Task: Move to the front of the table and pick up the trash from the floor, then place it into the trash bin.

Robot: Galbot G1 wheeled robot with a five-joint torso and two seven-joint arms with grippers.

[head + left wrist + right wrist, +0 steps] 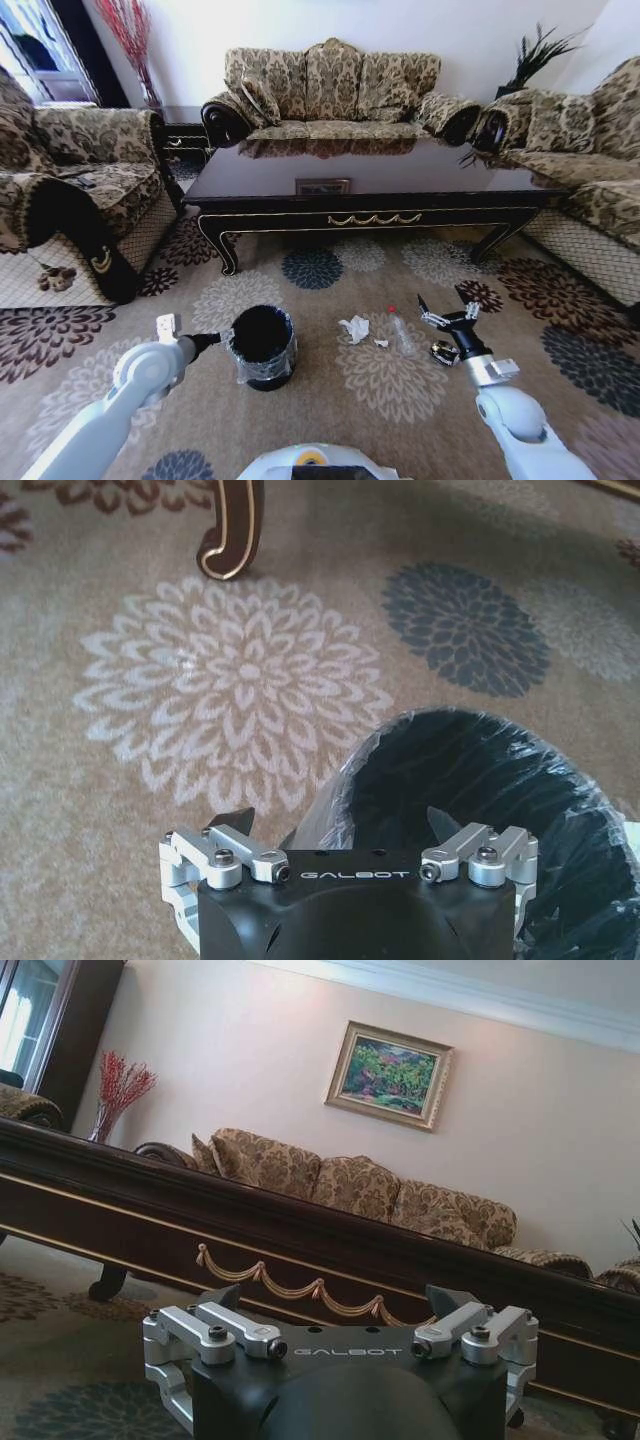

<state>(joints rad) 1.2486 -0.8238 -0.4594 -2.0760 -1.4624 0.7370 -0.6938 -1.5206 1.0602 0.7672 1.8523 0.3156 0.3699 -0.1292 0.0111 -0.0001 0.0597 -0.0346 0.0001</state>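
— Nearest the head camera, what sits by the trash bin?

— The left arm. Left gripper hangs just beside the bin's rim, on the robot's left of it. Its wrist view looks down past spread fingers into the black bin with its crinkly clear liner, and catches a curved leg of the table beyond the bin on the floor.

— And the right gripper?

— Well to the bin's right, raised well above the floor, jaws wide apart and holding nothing.

— Where is the trash?

— Between the bin and that gripper: crumpled white paper, a small clear piece with a red tip, and a small dark object just below the gripper in the head view. The right wrist view misses all of these.

— What does it give instead?

— The table's apron with its gold scroll ornament, a sofa behind it, and a framed painting on the wall.

— Any writing?

— "GALBOT" on each gripper body in the wrist views.
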